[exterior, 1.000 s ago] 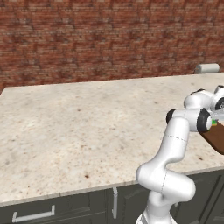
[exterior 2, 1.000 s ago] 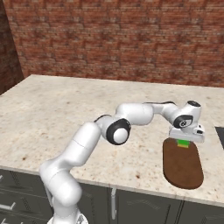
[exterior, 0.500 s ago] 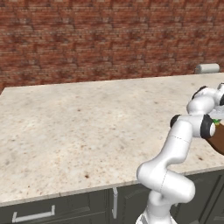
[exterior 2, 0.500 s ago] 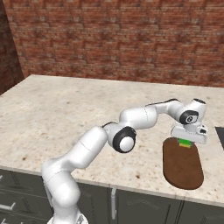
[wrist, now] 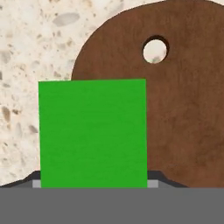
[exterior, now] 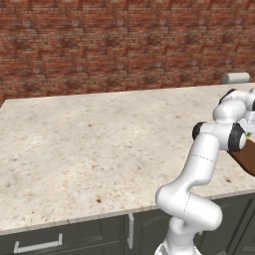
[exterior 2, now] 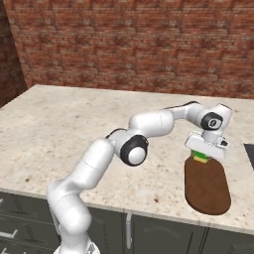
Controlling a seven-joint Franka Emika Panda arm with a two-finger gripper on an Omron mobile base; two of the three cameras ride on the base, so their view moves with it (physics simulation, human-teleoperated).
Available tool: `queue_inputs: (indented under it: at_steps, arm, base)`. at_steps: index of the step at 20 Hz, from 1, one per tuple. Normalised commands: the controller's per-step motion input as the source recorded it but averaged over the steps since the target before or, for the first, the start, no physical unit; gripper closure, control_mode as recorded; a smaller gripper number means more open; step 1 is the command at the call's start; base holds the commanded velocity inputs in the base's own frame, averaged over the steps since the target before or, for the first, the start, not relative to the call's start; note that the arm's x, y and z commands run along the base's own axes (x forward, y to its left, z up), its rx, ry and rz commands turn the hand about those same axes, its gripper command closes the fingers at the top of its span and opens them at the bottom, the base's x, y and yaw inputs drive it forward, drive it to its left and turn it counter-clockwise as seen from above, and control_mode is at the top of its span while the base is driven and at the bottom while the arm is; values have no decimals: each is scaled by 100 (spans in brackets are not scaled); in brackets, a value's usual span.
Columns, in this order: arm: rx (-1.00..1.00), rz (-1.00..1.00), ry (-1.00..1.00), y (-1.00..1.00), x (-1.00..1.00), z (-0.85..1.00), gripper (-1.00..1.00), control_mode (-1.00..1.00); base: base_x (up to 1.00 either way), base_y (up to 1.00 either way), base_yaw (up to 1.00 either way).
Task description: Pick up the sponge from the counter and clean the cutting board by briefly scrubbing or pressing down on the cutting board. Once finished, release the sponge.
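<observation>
Clamped in the gripper (exterior 2: 202, 155), jaws narrowed against its sides, the green sponge (exterior 2: 201, 157) with its yellow underside is held down at the far end of the reddish-brown cutting board (exterior 2: 208, 187). Seen from the hand, the sponge (wrist: 92, 133) overlaps the board's rounded, holed end (wrist: 175, 87) and the speckled counter (wrist: 30, 43).

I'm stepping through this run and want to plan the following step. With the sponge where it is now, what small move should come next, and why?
Probably lower the pincer straight down to press the sponge onto the cutting board. The right base view shows the green sponge clamped under the hand at the board's far end, and the hand view shows it part over the board, part over the counter, so nudging toward the board first may help.
</observation>
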Motion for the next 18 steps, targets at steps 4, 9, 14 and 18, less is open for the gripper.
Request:
queue_inputs:
  at_steps: [4,9,14,18]
  arm:
    - [-12,8,0,100,0,8,100,-100]
    - [-15,9,0,100,-14,0,100,-100]
    - [-4,4,0,100,-31,0,100,-100]
    - [-2,0,0,100,-27,0,100,-100]
  base:
    - [0,0,0]
    - [0,0,0]
    - [0,0,0]
    - [0,0,0]
